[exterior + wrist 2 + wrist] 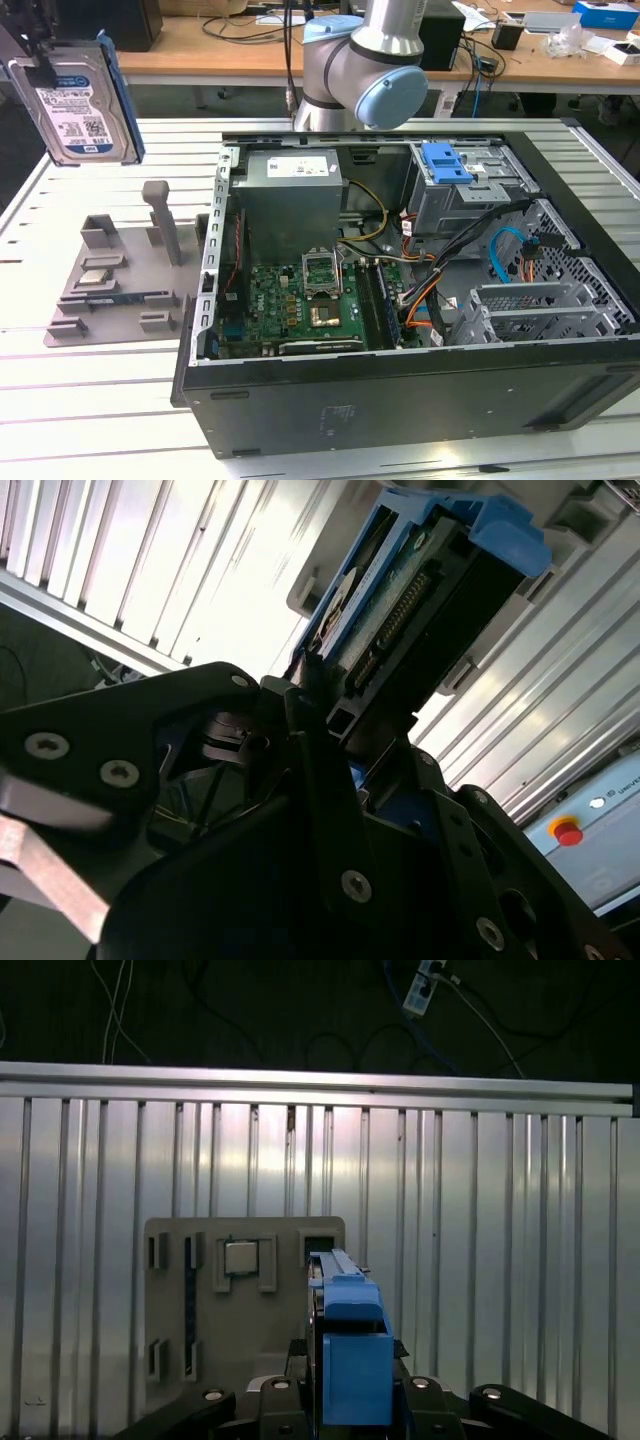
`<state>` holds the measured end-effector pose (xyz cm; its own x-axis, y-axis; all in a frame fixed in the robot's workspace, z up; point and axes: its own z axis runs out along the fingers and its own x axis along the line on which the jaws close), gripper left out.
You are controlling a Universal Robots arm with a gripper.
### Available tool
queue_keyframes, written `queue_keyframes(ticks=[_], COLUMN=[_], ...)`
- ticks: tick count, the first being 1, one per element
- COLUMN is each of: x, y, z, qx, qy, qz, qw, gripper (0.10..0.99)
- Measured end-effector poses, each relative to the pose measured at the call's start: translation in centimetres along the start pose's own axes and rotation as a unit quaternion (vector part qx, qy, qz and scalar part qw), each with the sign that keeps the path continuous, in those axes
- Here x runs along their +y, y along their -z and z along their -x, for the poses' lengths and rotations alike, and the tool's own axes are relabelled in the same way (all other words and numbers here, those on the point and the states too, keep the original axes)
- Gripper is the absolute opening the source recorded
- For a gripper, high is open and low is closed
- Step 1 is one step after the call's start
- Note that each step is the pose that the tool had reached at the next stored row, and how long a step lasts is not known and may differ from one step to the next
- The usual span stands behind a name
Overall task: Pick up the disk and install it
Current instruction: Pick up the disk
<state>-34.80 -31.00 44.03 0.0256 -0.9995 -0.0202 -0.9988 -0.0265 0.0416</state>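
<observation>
The disk (82,100), silver-grey with a white and blue label and blue side rails, hangs upright in the air at the exterior view's far left, above the grey fixture plate (75,305). My gripper (42,62) is shut on its upper edge. In the second wrist view the disk (420,590) sticks out beyond the black fingers (315,705), connector side showing. The first wrist view shows the disk (350,1345) edge-on, with the fixture plate (175,1305) on the slatted table beneath it.
An open computer case (400,410) lies on the table at the exterior view's right, with a motherboard, a grey power-supply box (290,200) and a bare blue bracket (447,163) on its drive cage. An upright post (160,215) stands on the fixture plate. The arm's base (360,60) stands behind the case.
</observation>
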Motion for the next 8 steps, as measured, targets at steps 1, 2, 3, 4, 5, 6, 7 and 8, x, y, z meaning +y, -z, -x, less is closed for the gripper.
queue_keyframes(ticks=[1, 2, 3, 4, 5, 6, 7, 8], x=[0.01, 0.01, 0.02, 0.03, 0.03, 0.04, 0.06, 0.07], y=[0.13, 0.27, 0.53, 0.69, 0.81, 1.05, 1.36, 1.62], z=[0.00, 0.01, 0.01, 0.02, 0.02, 0.03, 0.04, 0.05], qx=[0.0000, 0.0000, 0.0000, 0.0000, 0.0000, 0.0000, 0.0000, 0.0000], qy=[0.000, 0.000, 0.000, 0.000, 0.000, 0.000, 0.000, 0.000], qz=[0.0000, 0.0000, 0.0000, 0.0000, 0.0000, 0.0000, 0.0000, 0.0000], qw=[1.0000, 1.0000, 1.0000, 1.0000, 1.0000, 1.0000, 1.0000, 1.0000], gripper=[0.369, 0.369, 0.369, 0.369, 0.369, 0.369, 0.369, 0.369])
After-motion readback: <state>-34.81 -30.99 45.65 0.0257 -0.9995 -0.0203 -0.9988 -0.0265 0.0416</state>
